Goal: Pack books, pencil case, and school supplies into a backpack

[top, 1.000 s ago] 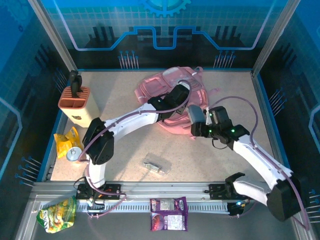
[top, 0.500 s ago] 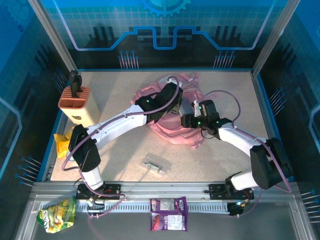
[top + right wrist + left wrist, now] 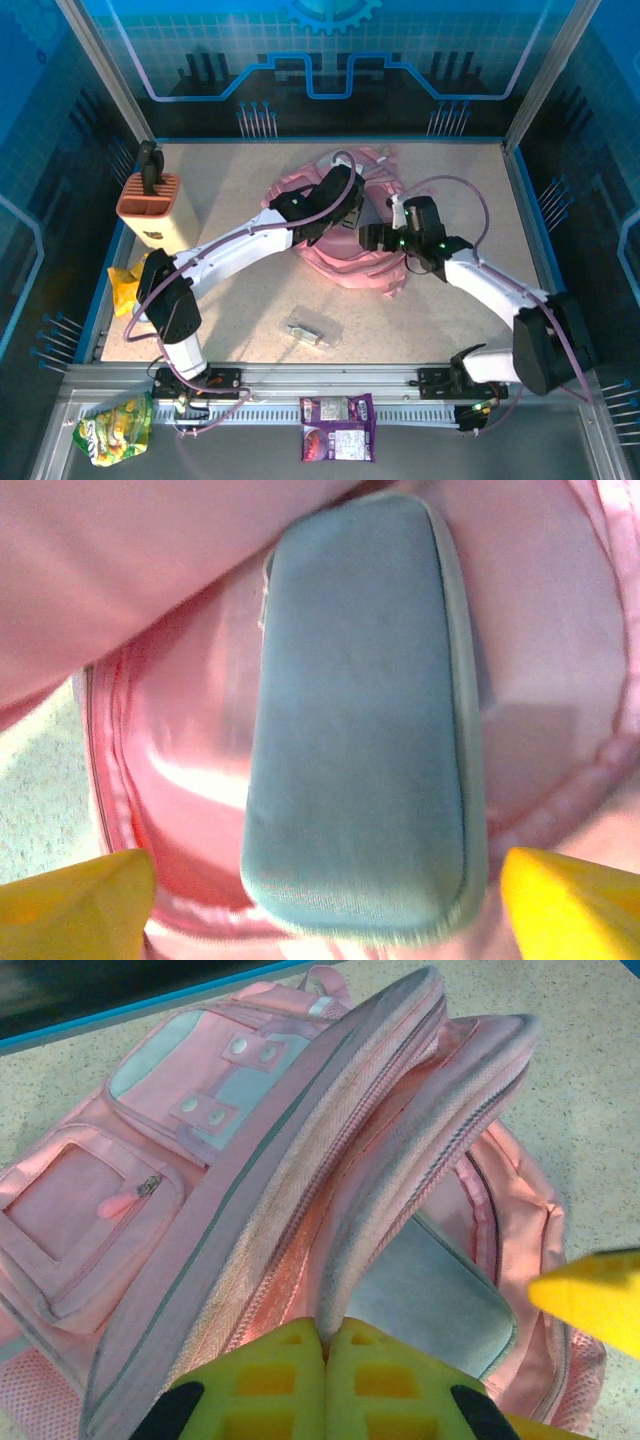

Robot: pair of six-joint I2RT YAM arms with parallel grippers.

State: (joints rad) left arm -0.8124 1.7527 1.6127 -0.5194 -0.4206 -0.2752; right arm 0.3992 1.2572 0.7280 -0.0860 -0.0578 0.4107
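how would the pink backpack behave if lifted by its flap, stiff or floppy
Probably floppy: the backpack fabric bends and creases where the left fingers pinch its opening rim. It would likely sag rather than rise as one piece. The pencil case inside might slide, as it lies loose on shiny lining.

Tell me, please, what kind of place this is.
Most likely a robot test booth, not a classroom: two robot arms are bolted to a rail at the near edge of the table, and blue printed panels wall it in.
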